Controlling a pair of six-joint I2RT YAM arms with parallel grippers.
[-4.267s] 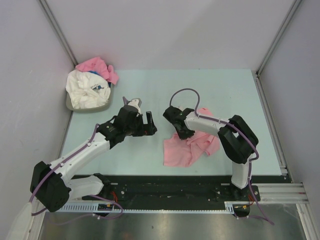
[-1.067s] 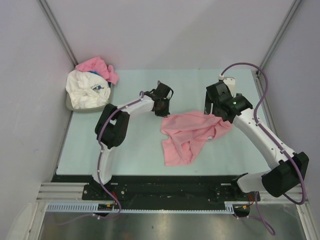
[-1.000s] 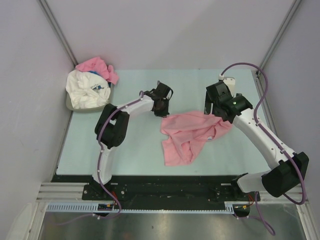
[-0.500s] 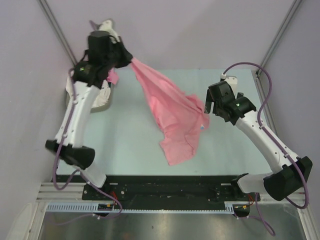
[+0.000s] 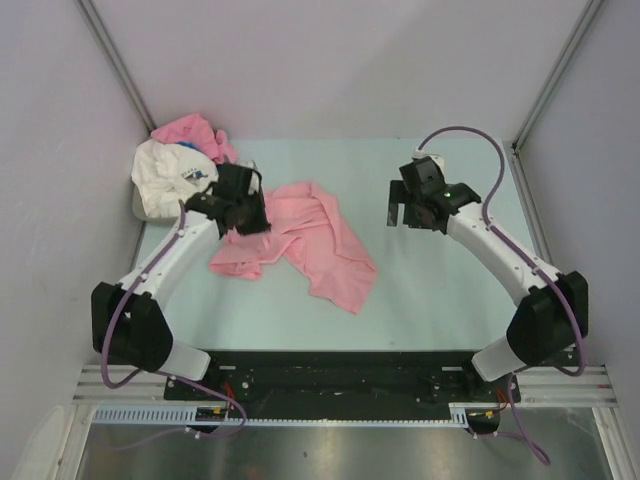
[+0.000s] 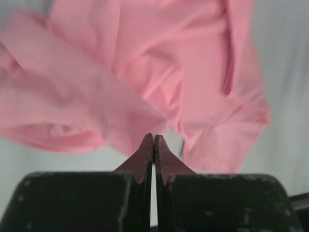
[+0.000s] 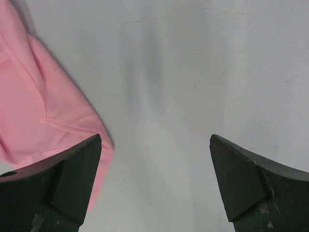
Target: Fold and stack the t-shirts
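Observation:
A light-pink t-shirt (image 5: 310,245) lies crumpled and partly spread on the table, left of the middle. My left gripper (image 5: 250,215) moves well above its upper left part. In the left wrist view its jaws (image 6: 153,138) are pressed together with a pink fold (image 6: 145,72) running right up to the tips. My right gripper (image 5: 408,217) hovers open to the right of the shirt, apart from it. The right wrist view shows its fingertips (image 7: 155,145) wide apart over bare table, with the shirt's edge (image 7: 38,111) at the left finger.
A grey basket (image 5: 138,212) stands at the back left corner and holds a white t-shirt (image 5: 170,180) with a blue print and another pink t-shirt (image 5: 190,130). Walls close in the table at the left, back and right.
The left arm has swung down from high at the back left, and the pink shirt it held aloft now lies on the table left of the middle. The right gripper has opened.

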